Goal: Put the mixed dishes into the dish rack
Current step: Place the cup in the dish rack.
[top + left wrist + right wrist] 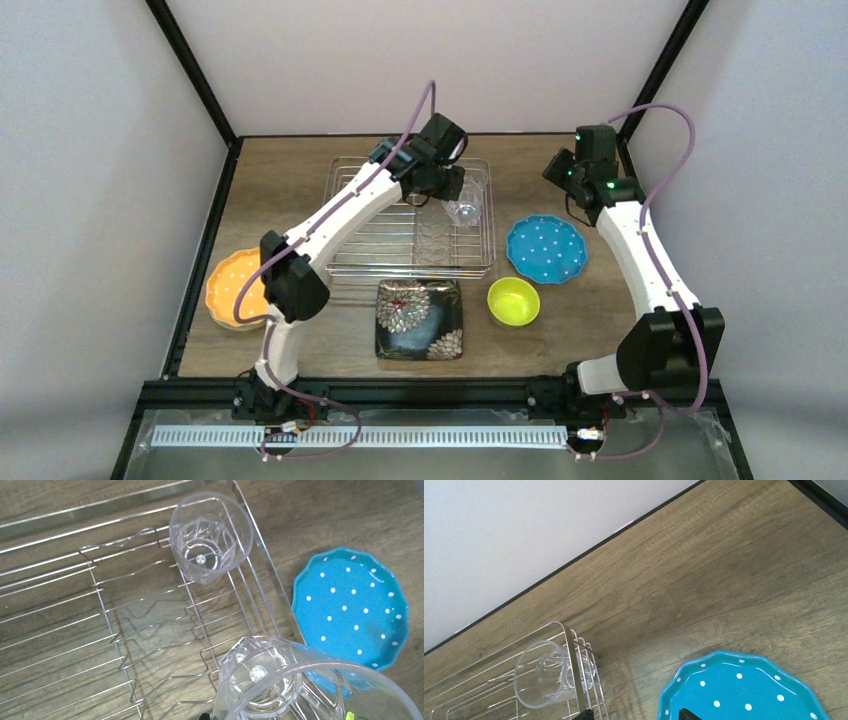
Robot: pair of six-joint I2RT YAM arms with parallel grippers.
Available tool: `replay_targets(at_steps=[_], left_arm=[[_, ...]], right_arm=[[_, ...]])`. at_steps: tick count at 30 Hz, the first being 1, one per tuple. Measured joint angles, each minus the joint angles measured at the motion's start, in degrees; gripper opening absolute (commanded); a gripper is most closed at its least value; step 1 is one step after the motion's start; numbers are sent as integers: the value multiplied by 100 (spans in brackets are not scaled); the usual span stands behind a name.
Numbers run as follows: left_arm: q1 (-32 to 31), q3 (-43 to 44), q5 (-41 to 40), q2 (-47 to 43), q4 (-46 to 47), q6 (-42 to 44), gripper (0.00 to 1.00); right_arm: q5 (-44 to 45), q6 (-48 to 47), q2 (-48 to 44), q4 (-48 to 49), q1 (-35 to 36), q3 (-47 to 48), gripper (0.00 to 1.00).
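My left gripper (446,190) reaches over the right side of the dish rack (410,272) and is shut on a clear glass cup (280,680), held tilted just above the wire grid. A second clear glass cup (210,537) stands upright in the rack's corner and also shows in the right wrist view (549,675). My right gripper (562,172) is open and empty, raised above the table behind the blue dotted plate (545,249). The orange dotted plate (232,288), black floral plate (419,318) and yellow-green bowl (513,301) lie on the table. The pale green plate and mint bowl are out of view.
The rack's raised wire dividers (165,630) run across its middle. The blue plate (350,605) lies close to the rack's right rim (265,580). Black frame posts and white walls close in the back and sides of the wooden table (290,170).
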Motion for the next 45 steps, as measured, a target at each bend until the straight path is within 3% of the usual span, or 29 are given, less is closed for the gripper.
replay_targets(at_steps=[24, 45], left_arm=[[-11, 0, 4, 879, 304, -70, 3], [-9, 557, -374, 1611, 361, -232, 4]], right_arm=[[57, -2, 221, 0, 0, 197, 99], [61, -22, 588, 87, 0, 326, 99]])
